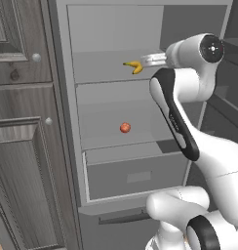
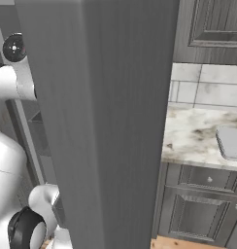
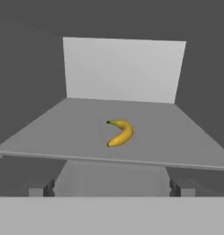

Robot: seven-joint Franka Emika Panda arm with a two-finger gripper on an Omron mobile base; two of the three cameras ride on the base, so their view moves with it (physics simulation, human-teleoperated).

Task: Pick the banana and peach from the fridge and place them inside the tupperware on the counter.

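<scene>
Fingertips of my gripper [image 3: 109, 189] stand wide apart at 6 o'clock in the hand view, holding nothing. Beyond them the fridge [image 1: 116, 97] stands open. Its upper shelf [image 3: 77, 128] carries the banana [image 3: 119, 133], dead ahead; the peach [image 1: 125, 128] sits one shelf lower. On the counter [image 2: 193, 136], the tupperware [image 2: 232, 142] waits at 3 o'clock.

Dark wood-grain panelled cabinets [image 1: 18, 146] with small round knobs [image 1: 36, 57] stand left of the open grey unit. Right base view: pale tiled wall [image 2: 208, 87] behind a marbled worktop [image 2: 188, 138]; grey base cabinets [image 2: 200, 209] beneath; a strip of light wooden floor [image 2: 183, 244] below them.
</scene>
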